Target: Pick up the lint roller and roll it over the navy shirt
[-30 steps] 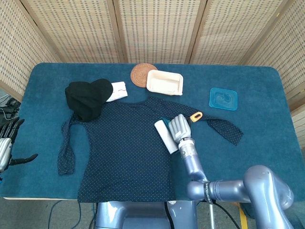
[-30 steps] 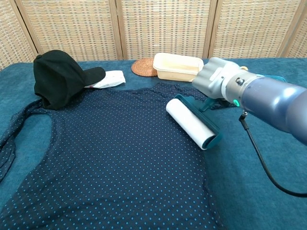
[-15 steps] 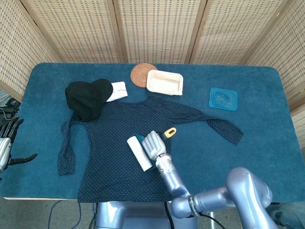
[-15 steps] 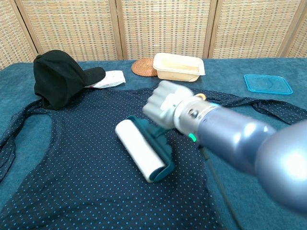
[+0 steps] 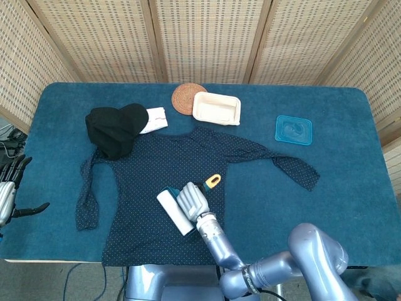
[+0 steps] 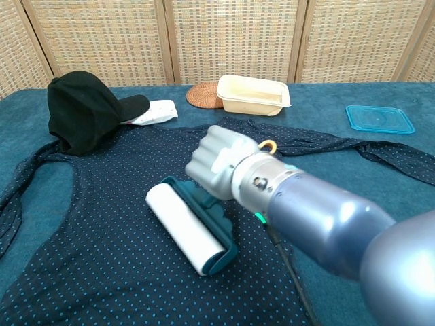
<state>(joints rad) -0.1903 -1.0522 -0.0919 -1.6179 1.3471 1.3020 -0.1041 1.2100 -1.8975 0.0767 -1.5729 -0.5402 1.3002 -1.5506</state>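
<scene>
The navy dotted shirt (image 5: 150,169) (image 6: 102,238) lies spread flat on the blue table. My right hand (image 5: 192,200) (image 6: 217,161) grips the teal handle of the lint roller (image 5: 173,211) (image 6: 185,227), whose white roll lies on the shirt's middle. The handle's yellow end loop (image 5: 213,180) sticks out past the hand. My left hand (image 5: 7,191) hangs off the table's left edge, holding nothing, fingers apart.
A black cap (image 5: 114,128) (image 6: 85,109) sits on the shirt's left shoulder beside a white cloth (image 5: 155,119). A round wicker coaster (image 5: 187,97), a cream tray (image 5: 217,108) (image 6: 252,94) and a blue lid (image 5: 293,130) (image 6: 378,118) lie along the far side.
My right hand has carried the lint roller leftward and toward me, from the shirt's right edge onto its middle. The left hand has stayed put.
</scene>
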